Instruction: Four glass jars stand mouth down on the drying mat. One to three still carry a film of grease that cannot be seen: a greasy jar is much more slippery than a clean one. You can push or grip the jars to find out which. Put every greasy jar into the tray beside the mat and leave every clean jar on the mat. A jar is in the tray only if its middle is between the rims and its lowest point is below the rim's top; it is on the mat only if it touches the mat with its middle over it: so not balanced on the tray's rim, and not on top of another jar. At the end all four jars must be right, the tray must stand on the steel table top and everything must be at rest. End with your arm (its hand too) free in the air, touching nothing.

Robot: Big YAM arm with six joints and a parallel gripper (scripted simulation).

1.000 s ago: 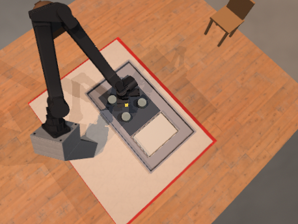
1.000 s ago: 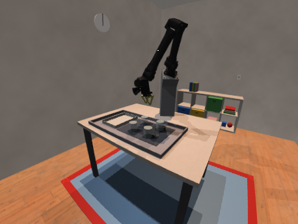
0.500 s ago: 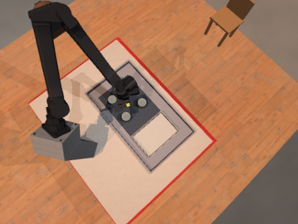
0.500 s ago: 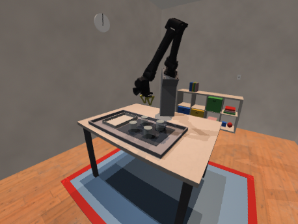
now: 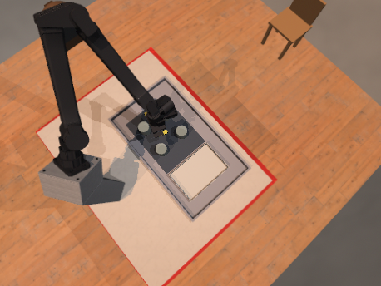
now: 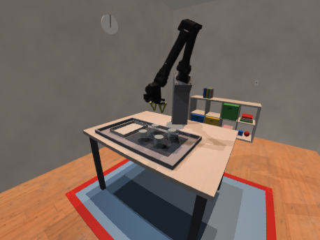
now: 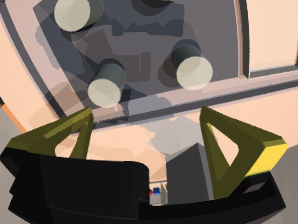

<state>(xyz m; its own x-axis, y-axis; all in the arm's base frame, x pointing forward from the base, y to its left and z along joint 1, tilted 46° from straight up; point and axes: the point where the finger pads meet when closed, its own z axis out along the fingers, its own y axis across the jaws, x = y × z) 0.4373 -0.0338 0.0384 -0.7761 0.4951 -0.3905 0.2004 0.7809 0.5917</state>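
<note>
"Grey walls (image 6: 52, 77) stand behind the pale table (image 5: 137, 233) (image 6: 209, 146), with a low shelf (image 6: 258, 120) off to one side. What's on the table?"

"A steel top (image 5: 234, 166) (image 6: 147, 151) with a dark raised edge. It carries the dark mat (image 5: 187, 150) (image 6: 168, 150) (image 7: 215, 30), and just beside that, the tray (image 5: 217, 155) (image 6: 134, 132) (image 7: 243, 37)."

"And the jars?"

"Four, all upright on the mat and apart from one another. One jar (image 5: 160, 148) (image 6: 154, 126) (image 7: 194, 73) stands on the side toward the tray and the arm's base (image 5: 62, 184) (image 6: 180, 105) (image 7: 187, 172). Another jar (image 5: 143, 126) (image 6: 172, 134) (image 7: 106, 91) is also on the base's side, farther from the tray."

"The other two?"

"A third jar (image 5: 181, 130) (image 6: 142, 135) is toward the tray, on the side away from the base. The fourth jar (image 6: 158, 140) is farther from the tray; the arm (image 5: 121, 68) (image 6: 171, 57) hides it from above."

"How's the gripper (image 5: 155, 122) (image 6: 158, 111) (image 7: 146, 112)?"

"Spread fully open, holding nothing, its yellow fingers pointing down. It hangs in the air above the jars' level, touching none of them."

"Which jars are greasy?"

"Can't tell by looking. They all have the same pale, round look on top."

Against the earlier views, the open gripper (image 5: 155, 123) (image 6: 158, 111) (image 7: 146, 112) presents a different aspect. From above, the tray-side finger (image 5: 165, 131) (image 6: 154, 109) (image 7: 270, 157) now shows slightly farther toward the tray side of the jaws. Across the jaws, at their side away from the tray, yellow of the opposite finger (image 5: 145, 113) (image 6: 165, 105) (image 7: 87, 120) is now exposed; the earliest top view shows only one yellow patch. In the exterior view, the finger pair spans a wider outline. Whether turning or opening accounts for this cannot be determined.
</note>
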